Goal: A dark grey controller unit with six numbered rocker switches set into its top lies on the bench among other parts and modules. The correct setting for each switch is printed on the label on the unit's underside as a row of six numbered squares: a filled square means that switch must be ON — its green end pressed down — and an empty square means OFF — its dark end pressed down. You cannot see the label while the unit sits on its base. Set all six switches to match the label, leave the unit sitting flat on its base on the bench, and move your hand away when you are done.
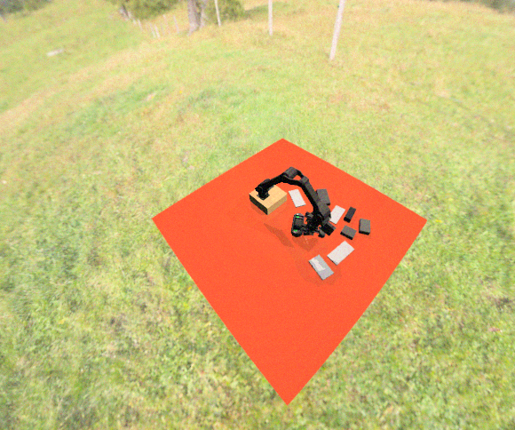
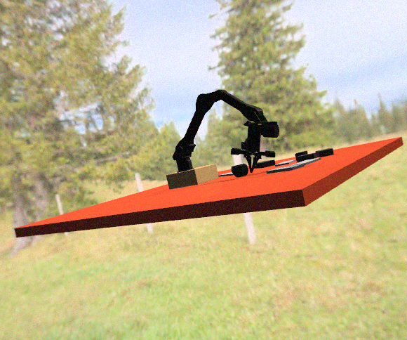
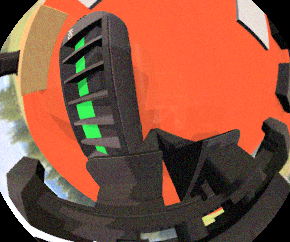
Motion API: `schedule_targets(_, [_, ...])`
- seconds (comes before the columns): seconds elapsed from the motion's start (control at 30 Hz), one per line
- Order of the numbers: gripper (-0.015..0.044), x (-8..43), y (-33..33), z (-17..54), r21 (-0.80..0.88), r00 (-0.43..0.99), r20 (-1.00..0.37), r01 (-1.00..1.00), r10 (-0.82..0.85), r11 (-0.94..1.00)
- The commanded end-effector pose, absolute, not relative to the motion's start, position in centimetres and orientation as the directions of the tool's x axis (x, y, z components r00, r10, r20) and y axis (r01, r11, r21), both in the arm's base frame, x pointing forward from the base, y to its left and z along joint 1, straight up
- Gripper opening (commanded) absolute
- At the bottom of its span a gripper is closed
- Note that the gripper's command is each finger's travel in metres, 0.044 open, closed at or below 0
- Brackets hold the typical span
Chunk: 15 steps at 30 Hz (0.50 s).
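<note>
The dark grey controller unit (image 1: 292, 229) (image 2: 239, 170) (image 3: 119, 75) stands on the red bench (image 1: 249, 286) (image 2: 160, 204) (image 3: 184, 65). In the wrist view its row of rocker switches faces up toward the camera, with green parts showing along the row. Which end of each switch is pressed down is hard to tell. The near end is partly hidden behind a finger, and the underside label is hidden. My gripper (image 2: 251, 171) (image 3: 153, 132) is shut and empty. It points down beside the unit, with its fingertips low near the bench. Contact with the unit cannot be made out.
A wooden block (image 1: 274, 202) (image 2: 182, 180) (image 3: 41, 55) is under the arm's base. Pale flat panels (image 1: 297, 197) (image 1: 340, 252) and a grey one (image 1: 323, 271) lie around. Dark modules (image 1: 364, 226) (image 1: 348, 232) (image 1: 349, 213) lie beyond the gripper, away from the base.
</note>
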<state>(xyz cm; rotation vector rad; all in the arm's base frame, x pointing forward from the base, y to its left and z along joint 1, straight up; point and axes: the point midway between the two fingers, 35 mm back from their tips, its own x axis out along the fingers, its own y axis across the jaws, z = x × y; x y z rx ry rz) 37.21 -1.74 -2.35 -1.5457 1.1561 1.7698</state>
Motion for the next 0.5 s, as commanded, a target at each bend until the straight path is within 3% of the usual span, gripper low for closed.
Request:
schedule_targets(0.0, [0.0000,36.99,-1.91,-2.39,0.266,-0.218,-0.964,-0.821,-0.154,-0.505])
schedule_targets(0.47, [0.0000,36.40,-2.26,-2.42,0.266,-0.218,-0.964,-0.821,-0.154,-0.505])
